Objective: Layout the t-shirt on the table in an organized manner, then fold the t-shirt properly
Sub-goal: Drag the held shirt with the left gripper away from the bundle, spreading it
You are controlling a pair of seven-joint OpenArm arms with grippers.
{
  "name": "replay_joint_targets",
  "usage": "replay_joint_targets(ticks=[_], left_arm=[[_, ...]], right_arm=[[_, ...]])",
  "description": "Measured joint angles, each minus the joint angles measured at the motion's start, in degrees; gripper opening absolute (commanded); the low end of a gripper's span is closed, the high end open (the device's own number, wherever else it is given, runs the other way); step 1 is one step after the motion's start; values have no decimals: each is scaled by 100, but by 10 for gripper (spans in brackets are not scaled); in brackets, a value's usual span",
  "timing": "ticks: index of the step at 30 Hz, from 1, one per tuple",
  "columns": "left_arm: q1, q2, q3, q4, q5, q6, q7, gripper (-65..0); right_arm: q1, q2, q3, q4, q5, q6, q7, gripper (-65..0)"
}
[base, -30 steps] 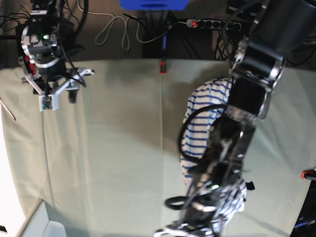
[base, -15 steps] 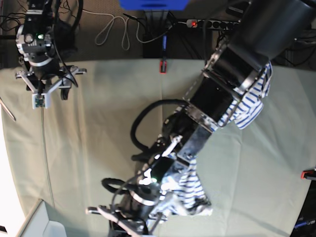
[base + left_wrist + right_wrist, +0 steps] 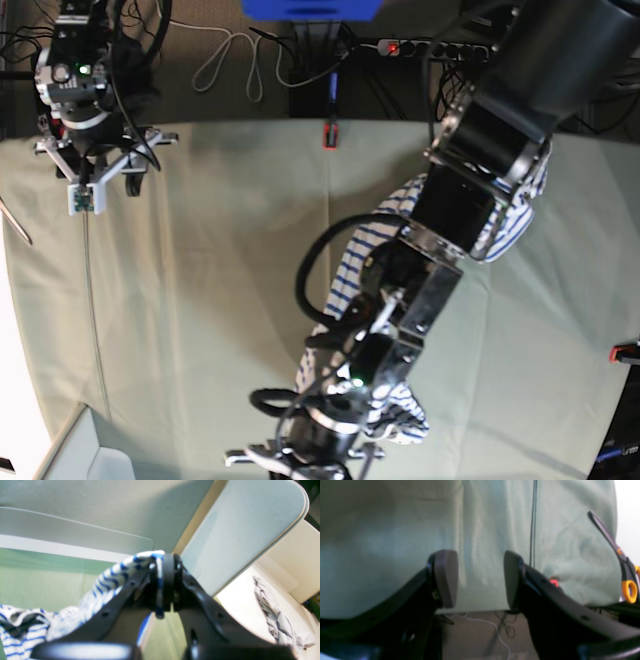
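The white t-shirt point(image 3: 352, 268) with blue stripes lies bunched on the pale green table point(image 3: 200, 300), right of the middle, mostly hidden under my left arm point(image 3: 470, 190). In the left wrist view my left gripper point(image 3: 163, 585) is shut on a fold of the t-shirt point(image 3: 140, 563), lifted above the table point(image 3: 37, 585), and the rest of the cloth hangs down to the left. My right gripper point(image 3: 480, 580) stands open with nothing between its fingers. It hovers over bare table point(image 3: 382, 530) near the far left corner, away from the shirt.
Orange-handled scissors point(image 3: 625, 565) lie by the table edge near the right gripper. A thin cable point(image 3: 95, 330) runs down the left side. Red clamps point(image 3: 328, 135) mark the far edge and right edge point(image 3: 625, 352). A white box point(image 3: 85, 450) sits at front left.
My left arm, holding the shirt, swung left toward the front middle, then came back a little to the right; the shirt was dragged with it. The right gripper shifted slightly toward the far left.
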Motion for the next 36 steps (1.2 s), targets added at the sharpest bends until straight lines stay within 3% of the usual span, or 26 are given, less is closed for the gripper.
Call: replay_joint_targets(ticks=[4, 12, 21, 23, 25, 28, 30, 36], left_arm=[[-129, -197, -107, 0, -9, 7, 11, -649], [-966, -162, -256, -181, 26, -24, -13, -648], [-2256, 431, -258, -3018, 20, -22, -11, -640], [-2492, 636, -258, -3716, 20, -42, -7, -595], [-2540, 717, -258, -4028, 24, -42, -13, -508], [-2374, 658, -260, -3945, 22, -35, -28, -348], [-2079, 592, -262, -3554, 28, -33, -68, -288], [-625, -179, -280, -1394, 2, -9, -17, -308]], right_arm=[[0, 7, -2, 0, 0, 0, -4, -344], [-13, -46, 7, 0, -4, 0, -7, -344], [-35, -195, 24, 2, -4, 0, 0, -344], [-39, -225, 2, 0, -4, 2, -11, -344], [-33, -227, -2, 0, 0, 0, -9, -344], [-33, -225, -2, 0, 0, 0, -11, -344], [-33, -227, -2, 0, 0, 0, -9, -344], [13, -199, -74, 0, -2, 0, -4, -344]])
